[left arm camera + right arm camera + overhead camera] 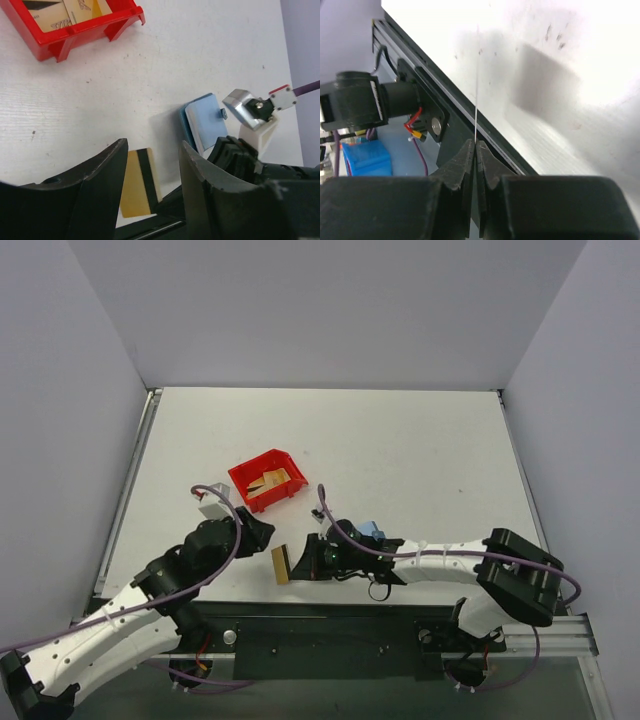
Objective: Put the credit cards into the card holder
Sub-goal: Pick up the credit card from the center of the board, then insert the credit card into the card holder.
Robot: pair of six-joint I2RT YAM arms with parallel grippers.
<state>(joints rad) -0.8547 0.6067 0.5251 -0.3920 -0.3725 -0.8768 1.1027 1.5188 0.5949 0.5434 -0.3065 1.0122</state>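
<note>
We see the right gripper (297, 562) reaching to the left along the near edge of the tabletop (400, 440). It is pinched tight on one credit card (281, 565). The card is gold with a dark stripe, and it sticks out to the left of the fingers. In the right wrist view the card (476, 90) looks like a thin line, because we see it from its edge, and the two fingers (467, 160) squeeze it from both sides. The card is over the near rim of the tabletop.

The left gripper (258, 532) sits just to the far left of that card. Its fingers (107, 165) are spread apart and there is nothing between them. Through the gap, the left wrist view shows the gold card (139, 182) with its dark stripe.

The card holder (370, 531) is blue and small. It is on the tabletop, right beside the right arm, a little to the right of the held card. The left wrist view shows its light blue face (204, 124) with a little snap near one edge. We cannot tell if it lies flat or leans.

A red bin (240, 480) stands farther back, behind the left gripper. More credit cards (272, 480) lie inside it, pale tan in colour.
</note>
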